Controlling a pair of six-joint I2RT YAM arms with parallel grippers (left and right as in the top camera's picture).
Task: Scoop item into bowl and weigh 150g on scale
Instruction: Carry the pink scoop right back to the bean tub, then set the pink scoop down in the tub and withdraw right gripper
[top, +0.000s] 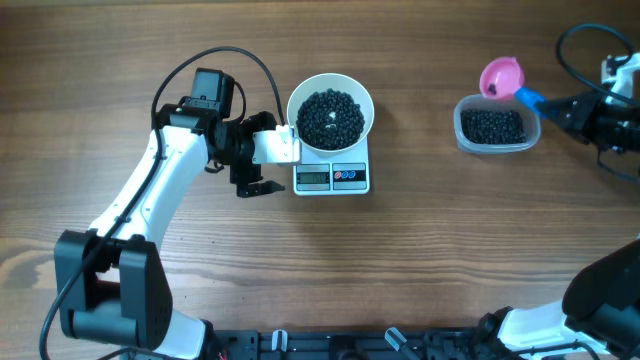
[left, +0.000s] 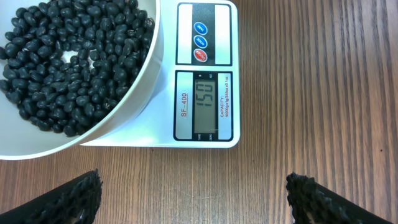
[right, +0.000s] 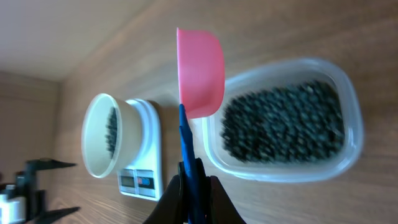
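beans (top: 331, 117): black, heaped in the bowl just ahead of my left fingers. More of them lie in the tub in front of my right fingers.
bowl (top: 296, 128): white and round, standing on the scale. From my left wrist it lies ahead of my fingers and off to one side, and it covers most of the scale's top.
scale (top: 331, 178): white, flat on the counter straight ahead of my left fingers. The strip that the bowl leaves bare carries three round buttons and the grey display, which reads 150.
left fingers (top: 268, 152): spread wide with nothing between them. Both tips stop short of the scale and are apart from it.
right fingers (top: 556, 108): pinched tight on the scoop's blue handle, well apart from the bowl and scale.
scoop (right: 200, 71): the pink cup sticks out beyond my right fingertips, turned on its side in my wrist view. From above its inside shows pink with a couple of black beans. I cannot tell whether the cup and the tub's rim touch.
tub (right: 339, 93): clear plastic with rounded corners, on the counter just past my right fingertips.
counter (top: 430, 260): brown wood grain, under the scale and the tub.
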